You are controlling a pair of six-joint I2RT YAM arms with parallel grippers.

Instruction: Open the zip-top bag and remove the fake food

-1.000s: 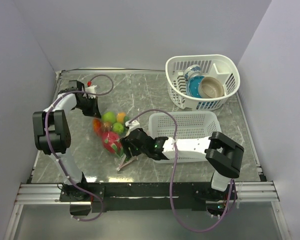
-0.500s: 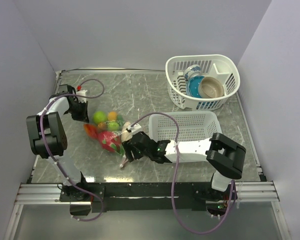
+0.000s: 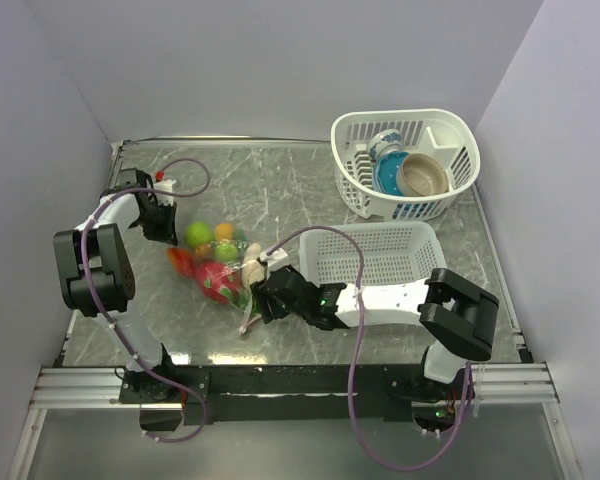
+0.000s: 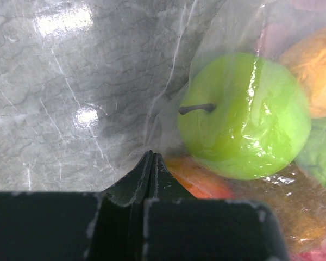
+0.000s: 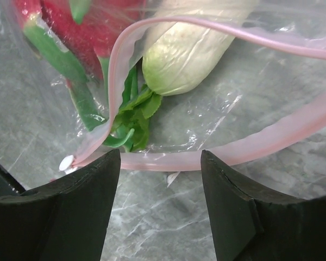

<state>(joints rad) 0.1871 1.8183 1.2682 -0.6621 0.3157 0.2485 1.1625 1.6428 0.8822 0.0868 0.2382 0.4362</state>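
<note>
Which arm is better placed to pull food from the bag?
Right: right gripper, open, faces the parted zip strip and cream piece; left gripper is shut on the bag film.

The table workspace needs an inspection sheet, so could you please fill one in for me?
Surface: grey marbled table, with light glare on it.
Job's things: zip-top bag lying left of centre, its zip strip parted; fake food inside it.
Clutter: round basket holding a cup and a bowl; rectangular basket beside the right arm.
Grippers: left gripper shut, apparently pinching bag film; right gripper open over the zip strip.
Cables: purple cable looping along each arm.
Surroundings: plain walls on three sides.
</note>
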